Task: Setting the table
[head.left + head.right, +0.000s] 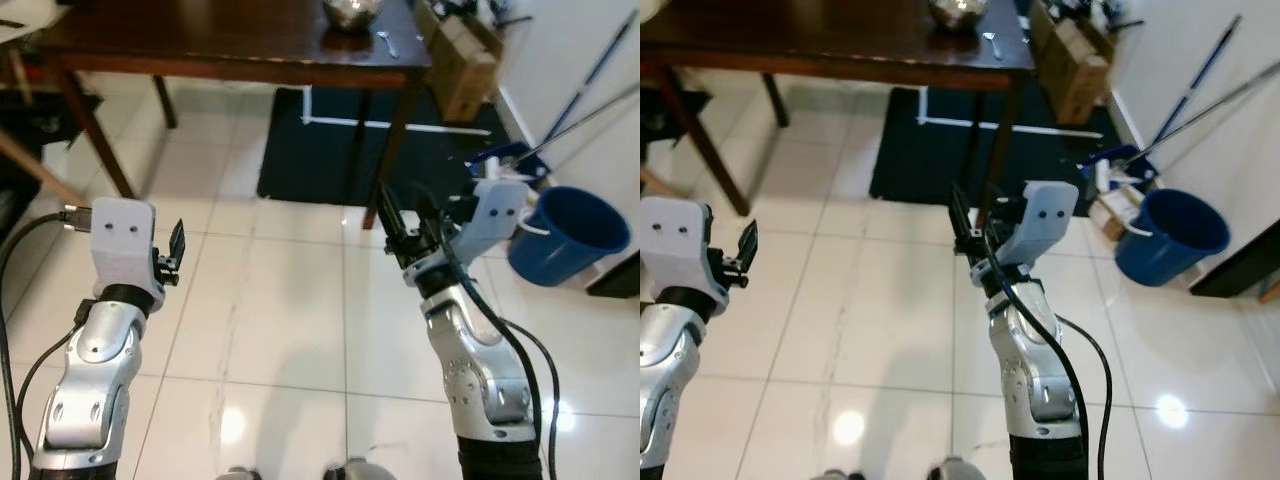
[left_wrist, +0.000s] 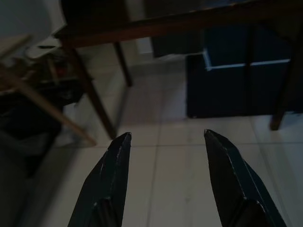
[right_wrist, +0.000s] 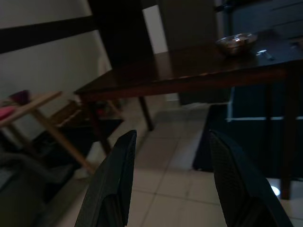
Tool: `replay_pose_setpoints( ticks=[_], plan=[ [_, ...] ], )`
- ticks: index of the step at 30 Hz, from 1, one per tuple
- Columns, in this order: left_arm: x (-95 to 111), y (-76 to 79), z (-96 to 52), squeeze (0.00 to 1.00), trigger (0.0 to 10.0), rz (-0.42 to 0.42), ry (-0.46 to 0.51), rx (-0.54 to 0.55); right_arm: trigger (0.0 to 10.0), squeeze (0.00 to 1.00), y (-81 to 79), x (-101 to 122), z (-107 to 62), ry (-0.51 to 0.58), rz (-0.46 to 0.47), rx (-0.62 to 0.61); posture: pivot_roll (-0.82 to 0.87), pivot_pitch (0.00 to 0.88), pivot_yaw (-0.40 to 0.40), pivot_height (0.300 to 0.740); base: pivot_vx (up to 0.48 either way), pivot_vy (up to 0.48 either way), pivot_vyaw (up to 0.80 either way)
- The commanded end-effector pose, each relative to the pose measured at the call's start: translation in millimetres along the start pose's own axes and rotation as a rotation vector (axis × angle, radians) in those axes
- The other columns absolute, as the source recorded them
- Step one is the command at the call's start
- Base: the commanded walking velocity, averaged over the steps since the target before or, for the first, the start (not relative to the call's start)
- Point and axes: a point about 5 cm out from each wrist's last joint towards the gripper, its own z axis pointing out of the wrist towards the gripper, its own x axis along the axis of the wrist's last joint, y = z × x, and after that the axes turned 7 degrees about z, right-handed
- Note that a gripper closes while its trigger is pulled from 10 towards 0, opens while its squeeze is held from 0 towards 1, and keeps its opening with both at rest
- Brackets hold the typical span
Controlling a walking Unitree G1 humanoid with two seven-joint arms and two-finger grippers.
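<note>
A metal bowl [image 1: 351, 11] and a spoon [image 1: 388, 43] sit near the right end of the dark wooden table [image 1: 200, 45]. The left gripper [image 2: 163, 142] and right gripper [image 3: 173, 139] hover over the tiled floor [image 1: 280, 300] short of it, jaws open and empty. A blue bucket [image 1: 568, 232] stands at the right wall.

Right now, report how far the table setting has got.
Done: a metal bowl and a spoon lie on the dark table. In hand: nothing; left gripper and right gripper are open, held above the floor, short of the table. Left: any further pieces.
</note>
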Motion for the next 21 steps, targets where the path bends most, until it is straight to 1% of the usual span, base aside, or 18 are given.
replay_pose_setpoints(
  ticks=[1,13,17,21],
  plan=[
    [-2.6,5.0,-1.5,0.0,10.0,0.0,-0.011,-0.018,10.0,0.0,5.3,-0.9,-2.7,-0.007,-0.002,-0.017,-0.02,0.044,0.054,0.74,-0.36,0.0,0.0],
    [-2.3,6.0,-0.8,0.0,10.0,-0.001,-0.008,-0.026,10.0,0.0,5.4,-0.8,-2.4,-0.005,-0.002,-0.017,-0.02,0.036,0.055,0.74,-0.339,0.0,0.0],
    [-1.8,11.1,-1.5,0.0,10.0,-0.028,-0.005,-0.073,10.0,0.0,5.6,-0.8,-2.5,-0.004,-0.003,-0.018,-0.02,0.035,0.055,0.74,0.0,0.0,0.0],
    [-2.5,15.1,-1.9,0.0,10.0,-0.006,-0.012,-0.091,10.0,0.0,5.4,-0.5,-2.2,-0.004,-0.002,-0.018,-0.02,0.037,0.055,0.74,0.0,0.0,0.0]
  ],
)
